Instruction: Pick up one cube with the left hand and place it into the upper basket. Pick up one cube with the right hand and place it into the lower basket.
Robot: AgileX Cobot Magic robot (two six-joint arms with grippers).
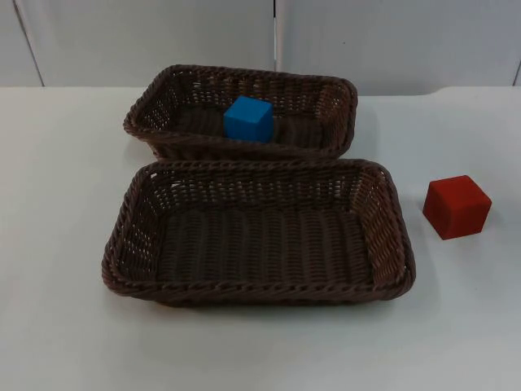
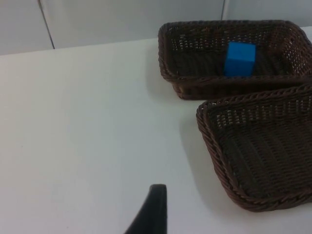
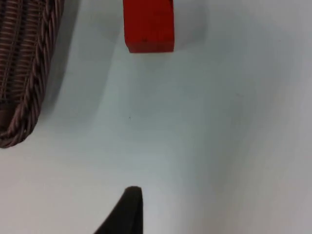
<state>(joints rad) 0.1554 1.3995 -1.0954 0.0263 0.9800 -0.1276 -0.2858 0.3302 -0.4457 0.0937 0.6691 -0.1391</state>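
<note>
A blue cube (image 1: 248,119) lies inside the upper brown wicker basket (image 1: 244,151) at the back of the table. In front of it stands the lower, larger basket (image 1: 260,293), its woven floor bare. A red cube (image 1: 457,206) rests on the white table just right of the lower basket. The left gripper (image 2: 153,214) hovers over bare table left of both baskets, well away from the blue cube (image 2: 240,58), the upper basket (image 2: 168,68) and the lower basket (image 2: 214,146). The right gripper (image 3: 127,209) hangs above the table short of the red cube (image 3: 148,24), beside the lower basket's rim (image 3: 29,73).
The white table (image 1: 65,163) runs back to a grey partition wall (image 1: 146,41). Open table surface lies left of the baskets and around the red cube.
</note>
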